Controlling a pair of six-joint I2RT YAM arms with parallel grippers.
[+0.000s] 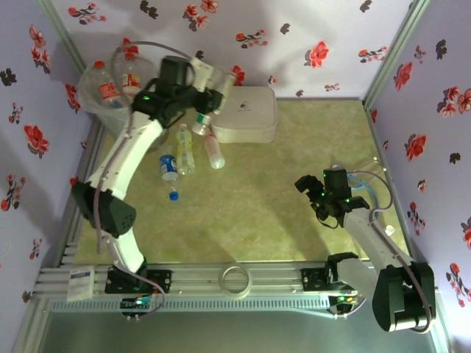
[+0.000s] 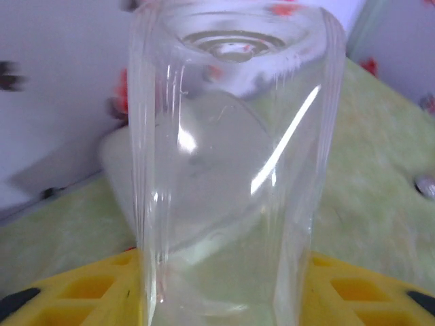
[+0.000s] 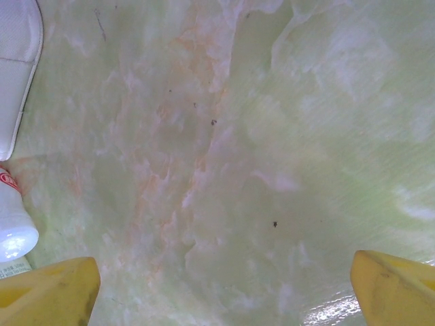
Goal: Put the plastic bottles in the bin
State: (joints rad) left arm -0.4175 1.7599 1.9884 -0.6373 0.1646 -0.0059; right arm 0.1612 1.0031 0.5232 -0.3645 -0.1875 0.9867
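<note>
My left gripper (image 1: 210, 82) is at the back of the table, between the bin (image 1: 94, 77) and a white box, and is shut on a clear plastic bottle (image 1: 222, 77). In the left wrist view that bottle (image 2: 231, 156) stands between the yellow fingers (image 2: 75, 292), its base pointing away. The round translucent bin holds red-capped bottles (image 1: 110, 88). Three more bottles lie on the mat: a pale one (image 1: 184, 149), a clear one (image 1: 213, 151) and a blue-labelled one (image 1: 168, 168). My right gripper (image 1: 305, 184) hovers open over bare mat, its yellow fingertips (image 3: 47, 292) wide apart.
A white rounded-square box (image 1: 246, 114) sits at the back centre, right beside the held bottle. A blue cap (image 1: 174, 195) is on the blue-labelled bottle. A red-labelled bottle (image 3: 13, 224) shows at the left edge of the right wrist view. Flowered walls close in three sides.
</note>
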